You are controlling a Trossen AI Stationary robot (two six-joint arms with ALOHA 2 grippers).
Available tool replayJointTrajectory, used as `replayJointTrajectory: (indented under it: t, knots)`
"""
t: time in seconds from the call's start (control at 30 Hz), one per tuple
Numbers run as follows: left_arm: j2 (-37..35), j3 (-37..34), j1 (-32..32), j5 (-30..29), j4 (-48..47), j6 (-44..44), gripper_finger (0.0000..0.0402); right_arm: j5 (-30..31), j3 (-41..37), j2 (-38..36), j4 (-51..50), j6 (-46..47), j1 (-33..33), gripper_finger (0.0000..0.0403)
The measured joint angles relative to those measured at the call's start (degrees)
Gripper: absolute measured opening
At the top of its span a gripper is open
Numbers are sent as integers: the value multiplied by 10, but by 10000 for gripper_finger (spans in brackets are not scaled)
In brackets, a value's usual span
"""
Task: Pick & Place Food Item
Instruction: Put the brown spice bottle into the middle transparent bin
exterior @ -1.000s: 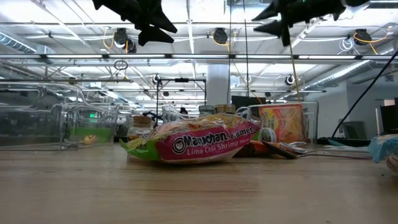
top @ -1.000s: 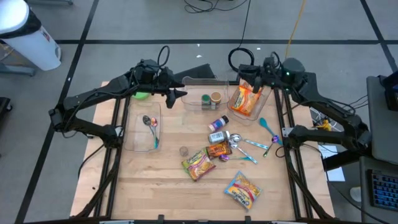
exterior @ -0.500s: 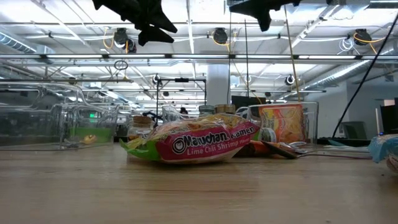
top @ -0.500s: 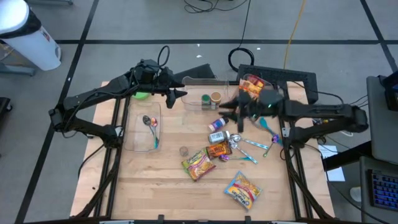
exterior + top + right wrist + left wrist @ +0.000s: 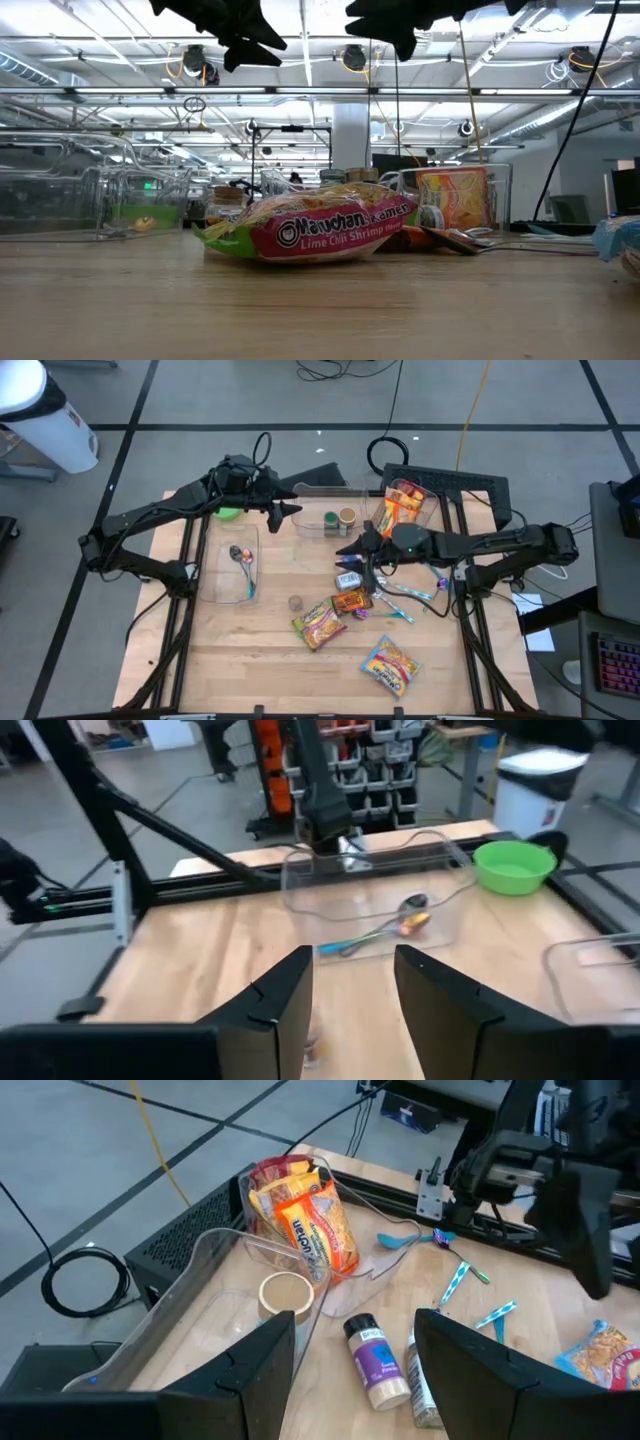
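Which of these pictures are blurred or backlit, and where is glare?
Right wrist view: softly blurred overall, the green bowl and the clear bin smeared. Low view: the ramen packet is sharp, while both arms are black silhouettes against bright ceiling lights. High view: evenly lit, faint shadows. Left wrist view: sharp, with slight glare on the clear container's rim.

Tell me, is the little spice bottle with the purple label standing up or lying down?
Lying down. The spice bottle rests on its side on the table.

Two matte black jointed arms of slender tube links and bulkier joint housings; left claw (image 5: 292, 511) and right claw (image 5: 352, 547) have flat black fingers (image 5: 255, 1370)
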Motion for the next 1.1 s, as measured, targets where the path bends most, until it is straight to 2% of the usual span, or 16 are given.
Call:
replayJointTrajectory:
  t: [0.33,0.5,0.77,0.83,0.93,1.0,1.1]
  knots:
    - [0,0,0,0,0,0,214,-29,0,-34,-28,-70,-41,136]
    - [0,0,0,0,1,0,214,-42,0,-38,-55,-65,-77,136]
    - [0,0,0,-3,5,1,214,-140,0,-38,-52,-57,-164,133]
    - [0,0,0,-17,33,-6,214,-167,0,-40,-50,-40,-181,132]
    - [0,0,-6,-21,93,-125,214,-212,0,-41,-51,-27,-199,130]
    - [0,0,-12,-26,131,-215,214,-220,0,-41,-57,-26,-204,130]
    - [0,0,-12,-36,202,-291,214,-221,0,-41,-56,-26,-204,130]
